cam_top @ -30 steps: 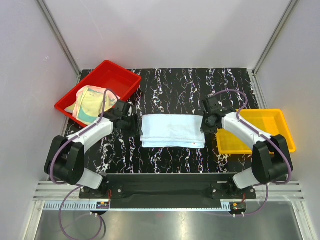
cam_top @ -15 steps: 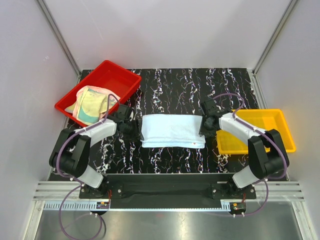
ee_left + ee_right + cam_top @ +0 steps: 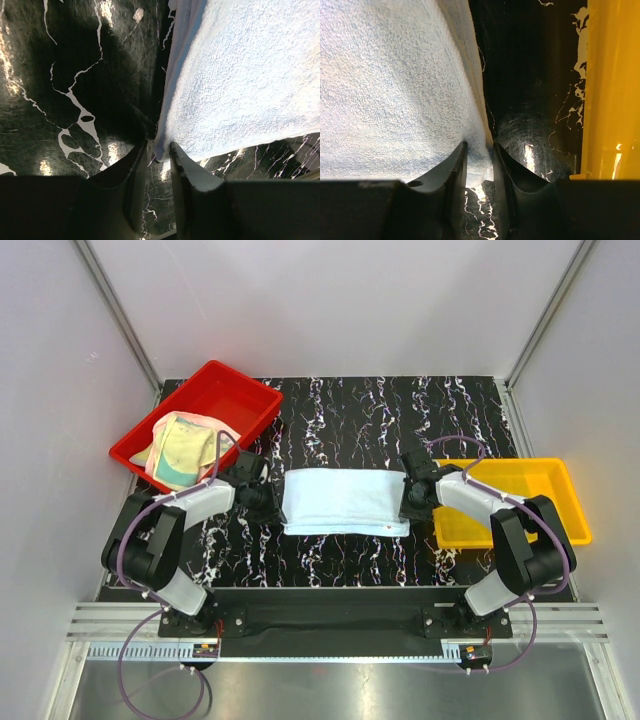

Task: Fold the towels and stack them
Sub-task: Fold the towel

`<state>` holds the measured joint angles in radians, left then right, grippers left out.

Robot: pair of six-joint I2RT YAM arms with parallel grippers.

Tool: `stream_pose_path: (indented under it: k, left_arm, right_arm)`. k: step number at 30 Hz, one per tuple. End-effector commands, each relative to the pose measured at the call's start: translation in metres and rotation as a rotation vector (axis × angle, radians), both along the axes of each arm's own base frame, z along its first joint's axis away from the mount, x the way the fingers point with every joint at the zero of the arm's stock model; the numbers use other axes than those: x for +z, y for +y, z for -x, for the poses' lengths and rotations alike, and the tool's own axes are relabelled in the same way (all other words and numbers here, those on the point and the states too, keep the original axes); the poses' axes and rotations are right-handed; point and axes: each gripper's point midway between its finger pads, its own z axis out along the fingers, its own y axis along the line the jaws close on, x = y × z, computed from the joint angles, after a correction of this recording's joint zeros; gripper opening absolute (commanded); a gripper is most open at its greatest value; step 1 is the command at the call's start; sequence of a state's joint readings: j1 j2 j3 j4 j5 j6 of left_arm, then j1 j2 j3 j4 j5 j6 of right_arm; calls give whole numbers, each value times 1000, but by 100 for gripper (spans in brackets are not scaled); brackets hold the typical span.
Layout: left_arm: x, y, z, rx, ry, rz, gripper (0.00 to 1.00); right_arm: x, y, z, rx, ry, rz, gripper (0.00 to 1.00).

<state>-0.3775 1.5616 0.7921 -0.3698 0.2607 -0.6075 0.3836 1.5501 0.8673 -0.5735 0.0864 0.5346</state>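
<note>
A pale blue-white towel (image 3: 345, 502), folded into a wide strip, lies flat on the black marbled table. My left gripper (image 3: 274, 500) is at its left end. In the left wrist view the jaws (image 3: 159, 146) are closing on the near left corner of the towel (image 3: 240, 80). My right gripper (image 3: 405, 498) is at its right end. In the right wrist view the jaws (image 3: 479, 145) are closing on the towel's near right edge (image 3: 385, 75). A heap of yellow-green, pink and teal towels (image 3: 183, 447) lies in the red tray.
The red tray (image 3: 240, 398) stands at the back left, close behind my left arm. A yellow tray (image 3: 520, 490) stands at the right and holds nothing; its wall (image 3: 612, 90) is just right of my right gripper. Grey walls enclose the table.
Both grippers have come down onto the ends of the pale blue towel. The towel itself has hardly moved.
</note>
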Motion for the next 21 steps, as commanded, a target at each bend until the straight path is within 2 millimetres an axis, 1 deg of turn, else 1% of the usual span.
stream_pose_path:
  k: [1, 3, 4, 5, 6, 8, 9, 10, 11, 12, 14, 16, 17, 19, 20, 21]
  left_arm:
    - [7, -7, -11, -6, -29, 29, 25]
    - [8, -8, -13, -3, -31, 27, 17]
    - [11, -8, -13, -2, -31, 32, 7]
    - [12, -9, -14, -1, -32, 34, 2]
    - [13, -10, -14, -2, -31, 39, 0]
    - [17, -12, -15, -4, -34, 45, 0]
    - [19, -12, -16, -3, -37, 47, 0]
    - [20, -13, -16, -6, -36, 46, 5]
    - [21, -12, -16, -4, -32, 43, 19]
    - [20, -11, -17, -2, -31, 34, 23]
    - [22, -11, -17, -4, -33, 31, 25]
    - [22, -12, -17, -9, -35, 29, 22]
    - [23, -12, -17, -14, -35, 31, 16]
    - [25, -15, -17, -21, -38, 39, 8]
    - [24, -16, -17, -25, -34, 42, 1]
    - [25, -16, -17, -28, -36, 43, 0]
  right_arm:
    - [2, 4, -5, 17, -33, -13, 32]
    - [3, 2, -4, 17, -29, -6, 28]
    - [4, 2, -4, 16, -30, -4, 27]
    - [7, 0, -5, 10, -34, 2, 28]
    - [9, -4, -4, 4, -34, 22, 28]
    - [16, -5, -7, 4, -58, 30, 29]
    - [17, -7, -6, 7, -57, 37, 30]
    - [19, -7, -6, 7, -60, 36, 30]
    - [20, -7, -7, 7, -62, 34, 29]
    - [20, -6, -6, 11, -60, 32, 28]
    - [20, -4, -6, 13, -60, 22, 23]
    - [19, -3, -6, 19, -59, 18, 15]
    - [20, -2, -7, 20, -63, 15, 9]
    - [20, -2, -8, 25, -63, 13, 3]
    - [21, -2, -9, 26, -65, 15, 1]
    - [21, -2, -9, 29, -67, 15, 0]
